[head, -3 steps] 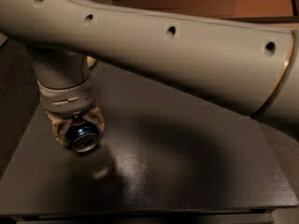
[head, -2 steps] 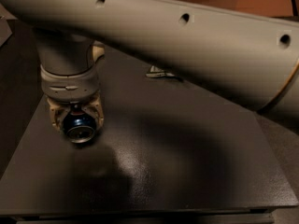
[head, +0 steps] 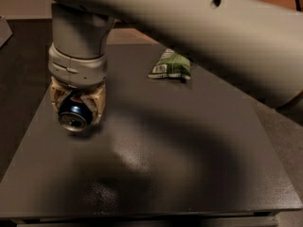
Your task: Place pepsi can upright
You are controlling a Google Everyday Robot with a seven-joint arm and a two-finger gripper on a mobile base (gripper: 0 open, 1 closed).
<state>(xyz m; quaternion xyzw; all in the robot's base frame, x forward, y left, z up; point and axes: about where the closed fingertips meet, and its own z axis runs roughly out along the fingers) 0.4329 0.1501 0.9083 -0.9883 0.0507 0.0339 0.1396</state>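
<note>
My gripper (head: 75, 109) hangs from the grey wrist at the left of the camera view, over the left part of the dark table (head: 180, 174). Its cream fingers (head: 98, 103) are shut on the pepsi can (head: 73, 114). The can is dark blue with a bit of the red and white logo showing at its top. It lies sideways in the grip, with a silver end facing the camera. It is held a little above the table surface, with its shadow just below it.
A green chip bag (head: 171, 65) lies on the far part of the table, right of the gripper. My thick grey arm (head: 213, 27) crosses the top of the view and hides the back right. The table's front edge runs along the bottom.
The arm and gripper have risen and shifted slightly right with the can still held. The chip bag, hidden by the arm before, has come partly into view.
</note>
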